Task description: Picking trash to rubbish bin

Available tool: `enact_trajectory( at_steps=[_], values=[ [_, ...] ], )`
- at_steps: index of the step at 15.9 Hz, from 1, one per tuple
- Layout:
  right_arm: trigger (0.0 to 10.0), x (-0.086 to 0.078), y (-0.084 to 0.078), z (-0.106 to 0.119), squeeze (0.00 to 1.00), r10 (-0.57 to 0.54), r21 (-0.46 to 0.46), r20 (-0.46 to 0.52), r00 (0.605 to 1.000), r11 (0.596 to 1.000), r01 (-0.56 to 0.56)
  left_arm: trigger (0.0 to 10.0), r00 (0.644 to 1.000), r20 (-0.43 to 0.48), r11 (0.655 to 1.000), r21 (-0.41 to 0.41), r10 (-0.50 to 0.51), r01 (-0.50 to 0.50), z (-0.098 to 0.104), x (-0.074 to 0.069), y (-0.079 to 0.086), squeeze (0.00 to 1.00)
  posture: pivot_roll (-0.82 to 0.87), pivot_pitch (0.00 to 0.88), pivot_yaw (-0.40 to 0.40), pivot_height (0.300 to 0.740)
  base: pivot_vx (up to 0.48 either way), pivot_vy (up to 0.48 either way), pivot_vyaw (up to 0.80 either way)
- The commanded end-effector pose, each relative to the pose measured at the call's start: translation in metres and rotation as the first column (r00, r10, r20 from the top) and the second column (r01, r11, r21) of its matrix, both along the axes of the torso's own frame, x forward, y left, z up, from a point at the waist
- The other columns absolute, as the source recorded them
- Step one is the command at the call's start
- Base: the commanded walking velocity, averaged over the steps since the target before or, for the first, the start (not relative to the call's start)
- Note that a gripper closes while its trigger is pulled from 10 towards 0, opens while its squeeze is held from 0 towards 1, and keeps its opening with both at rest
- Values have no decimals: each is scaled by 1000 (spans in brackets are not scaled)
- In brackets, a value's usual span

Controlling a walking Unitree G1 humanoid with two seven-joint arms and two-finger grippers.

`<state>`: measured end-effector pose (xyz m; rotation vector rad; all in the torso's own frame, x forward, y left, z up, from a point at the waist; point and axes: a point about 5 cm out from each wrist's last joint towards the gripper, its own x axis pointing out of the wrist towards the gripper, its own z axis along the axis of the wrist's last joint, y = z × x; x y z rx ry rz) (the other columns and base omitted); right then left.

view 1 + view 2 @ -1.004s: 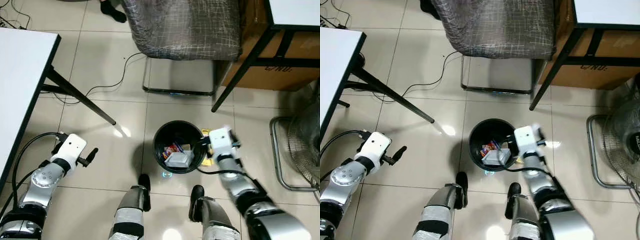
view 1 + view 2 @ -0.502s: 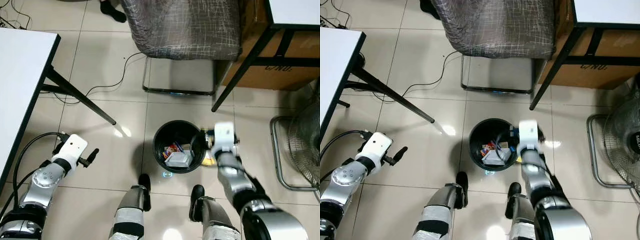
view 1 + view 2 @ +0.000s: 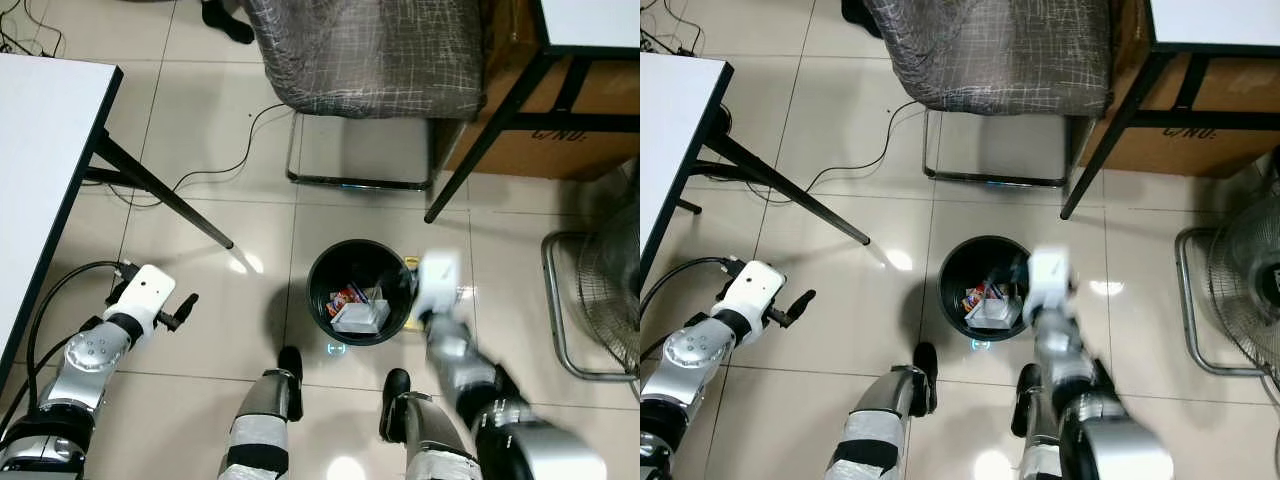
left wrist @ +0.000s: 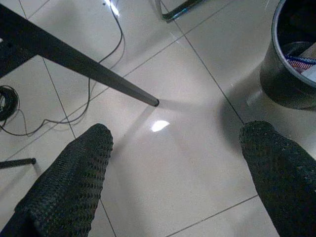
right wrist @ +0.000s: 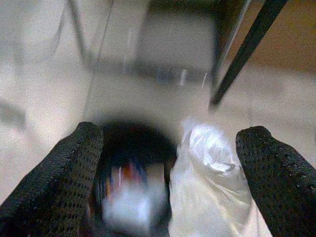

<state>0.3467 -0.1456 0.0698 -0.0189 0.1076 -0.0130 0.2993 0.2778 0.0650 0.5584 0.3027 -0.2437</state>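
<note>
A black round rubbish bin point(image 3: 320, 272) stands on the tiled floor just ahead of my feet. Inside lie a white box point(image 3: 358, 317) and a colourful wrapper point(image 3: 346, 297). My right gripper's white wrist point(image 3: 440, 279) hangs at the bin's right rim, blurred by motion. In the right wrist view the right gripper point(image 5: 173, 131) is open, with crumpled clear plastic point(image 5: 207, 182) between its fingers, nearer one finger point(image 5: 276, 177); I cannot tell if they touch. The left gripper point(image 3: 182, 310) is open and idle over bare tile, to the bin's left.
A grey fabric chair point(image 3: 370, 50) on a metal frame stands behind the bin. A white table point(image 3: 40, 150) with a slanted black leg point(image 3: 165, 200) is at left, a cable point(image 3: 215, 170) beside it. A cardboard box point(image 3: 545, 135) and a floor fan point(image 3: 605, 290) are at right.
My right forearm has swung in toward my body while its wrist stays at the bin's right rim, now blurred. The left arm has not moved.
</note>
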Motion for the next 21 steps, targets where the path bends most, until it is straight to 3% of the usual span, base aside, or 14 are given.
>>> enact_trajectory(
  at_steps=[1,2,4,5,6,7,8,11,12,15,17,19,20,21],
  values=[
    [10000,-4,6,-9,812,41,17,-55,998,999,-40,10000,998,-61,1000,12,27,-26,-14,-13,8,384,416,461,97,740,0,0,0],
    [10000,-9,11,-18,784,79,-76,-102,992,993,-87,10000,998,-61,1000,11,29,-29,-14,-12,7,376,424,458,91,740,0,0,0],
    [10000,3,-1,7,776,-14,38,39,999,999,13,10000,998,-55,999,10,31,-31,-13,-10,7,369,422,457,92,740,0,0,0],
    [10000,3,-5,7,749,-40,59,32,999,998,38,10000,998,-56,999,9,31,-31,-13,-10,7,349,416,456,93,740,0,0,0],
    [10000,-11,4,-25,639,26,17,-173,984,1000,-23,10000,998,-63,1000,10,29,-29,-15,-12,7,337,410,452,94,740,0,0,0],
    [10000,-22,9,-43,541,66,-42,-274,960,996,-81,10000,997,-65,1000,10,30,-29,-15,-11,6,333,406,448,92,740,0,0,0],
    [10000,-21,4,-39,408,43,-24,-225,974,998,-49,10000,998,-63,1000,8,29,-28,-15,-10,4,322,410,447,91,740,0,0,0],
    [10000,1,-9,0,408,-20,39,-16,1000,999,21,10000,998,-59,1000,5,20,-20,-13,-6,1,278,399,446,95,740,0,0,0],
    [10000,5,-11,6,396,-30,28,-5,1000,999,30,10000,998,-64,1000,6,18,-17,-14,-6,1,0,399,446,95,740,0,0,0],
    [10000,-5,-8,-13,353,-4,-14,-89,996,1000,3,10000,998,-70,1000,-6,-2,1,-15,-6,-3,0,400,441,97,740,0,0,0],
    [10000,-2,-9,-5,353,-18,1,-34,999,1000,18,10000,998,-69,1000,-17,-4,3,-15,-5,-5,0,402,439,94,740,0,0,0],
    [10000,7,-13,19,365,-33,11,101,994,999,32,10000,997,-73,1000,-23,-10,8,-16,-6,-5,0,402,439,94,740,0,0,0],
    [10000,6,-12,18,369,-30,15,93,995,999,28,10000,997,-73,1000,-23,-12,10,-15,-6,-5,0,405,440,94,740,0,0,0],
    [10000,-3,-6,-11,376,6,-5,-94,996,1000,-6,10000,997,-74,1000,-23,-14,13,-16,-6,-5,0,405,440,94,740,0,0,0]
  ],
)
